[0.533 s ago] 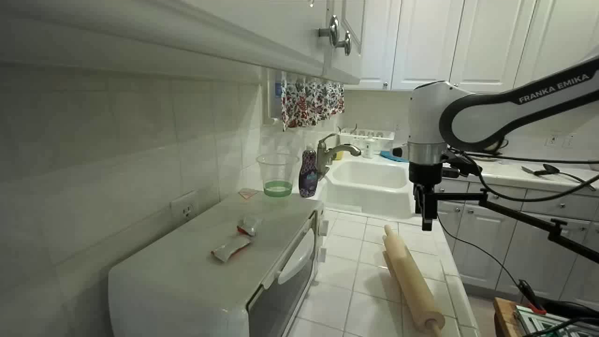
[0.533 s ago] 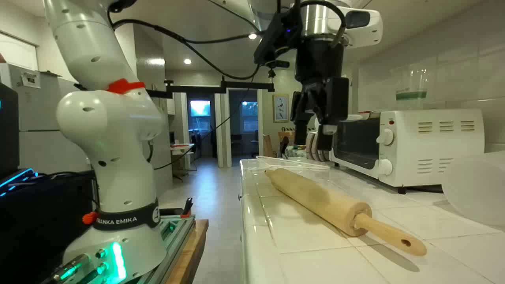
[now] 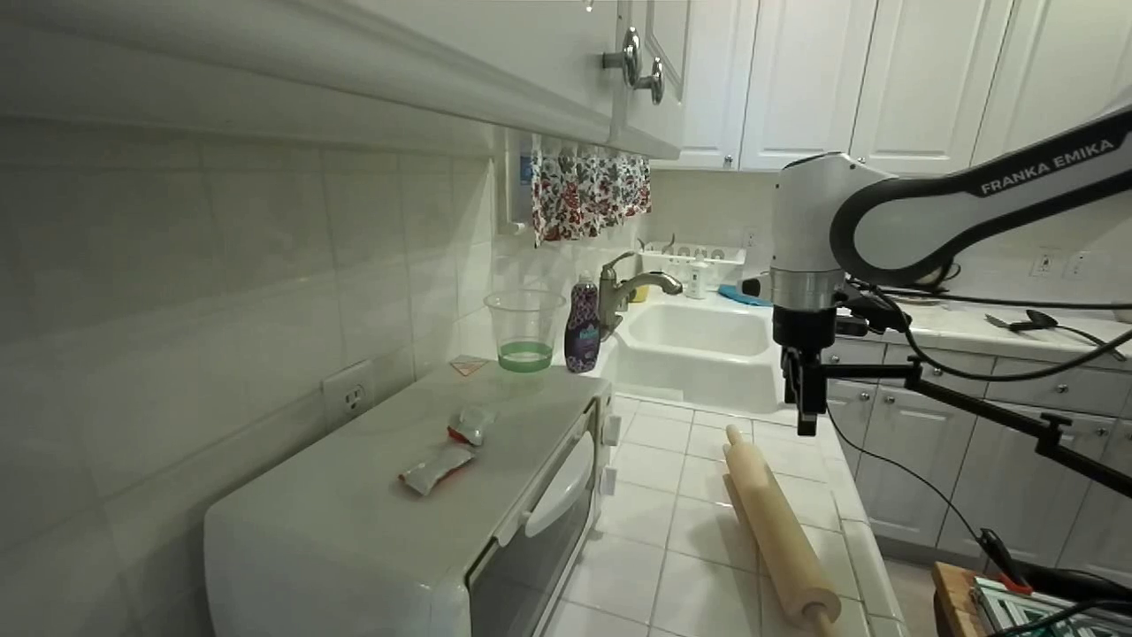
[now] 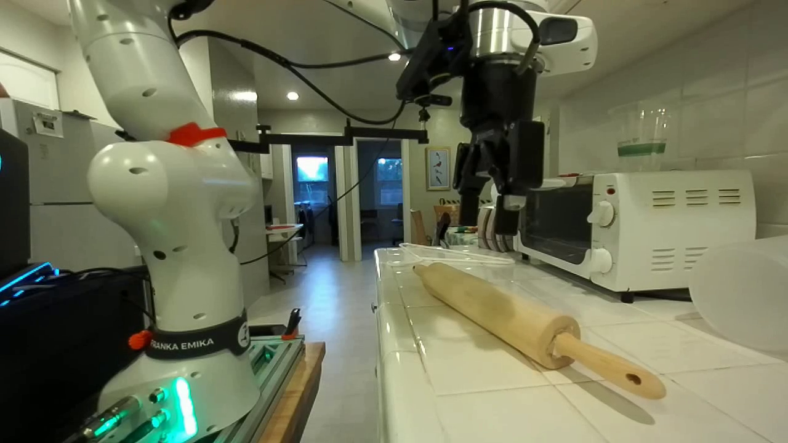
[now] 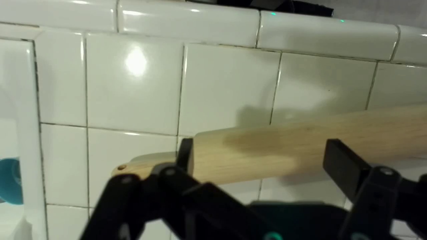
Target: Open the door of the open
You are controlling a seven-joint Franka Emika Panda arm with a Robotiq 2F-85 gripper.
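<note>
Oven door (image 4: 557, 220) well apart from pincer (image 4: 488, 223)

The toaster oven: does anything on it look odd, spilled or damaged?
No spill or damage stands out. Slightly odd: two small packets lie loose on top of the toaster oven, a strange spot, since it presumably gets hot.

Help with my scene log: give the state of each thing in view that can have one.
White boxy toaster oven: dark glass door shut.
Black two-finger pincer: open, nothing held.
Pale wooden rolling pin: lying on white tiled counter.
Purple plastic bottle: upright.
Clear plastic tub: upright.
Curved metal faucet: no stream visible.
White far cupboard doors: shut.
Narrow green light strip: lit.
</note>
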